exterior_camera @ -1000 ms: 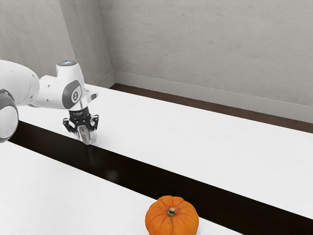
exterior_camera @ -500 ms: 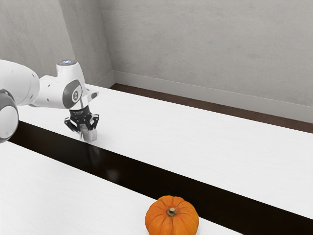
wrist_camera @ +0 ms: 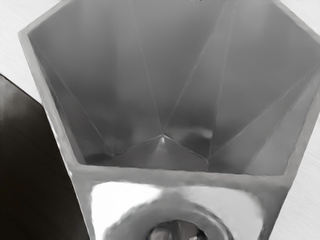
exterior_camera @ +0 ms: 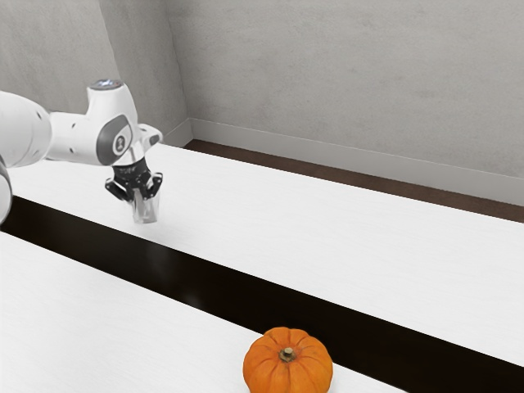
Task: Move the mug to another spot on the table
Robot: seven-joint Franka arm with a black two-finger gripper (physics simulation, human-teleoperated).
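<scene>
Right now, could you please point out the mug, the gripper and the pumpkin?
mug (exterior_camera: 147, 213), exterior view, on its grey side wall.
gripper (exterior_camera: 145, 196), exterior view, midway between its fingertips.
pumpkin (exterior_camera: 274, 372), exterior view, on its orange rind below the stem.

A plain indoor room is shown, its kind not to be told more closely. It is enclosed by rough grey plastered walls (exterior_camera: 344, 74), edged by a white skirting board (exterior_camera: 352, 160) above a dark brown floor (exterior_camera: 344, 176). A long white table (exterior_camera: 344, 237) crossed by a glossy black band (exterior_camera: 229, 291) is served by a white robot arm (exterior_camera: 74, 139), as in a test room.
</scene>
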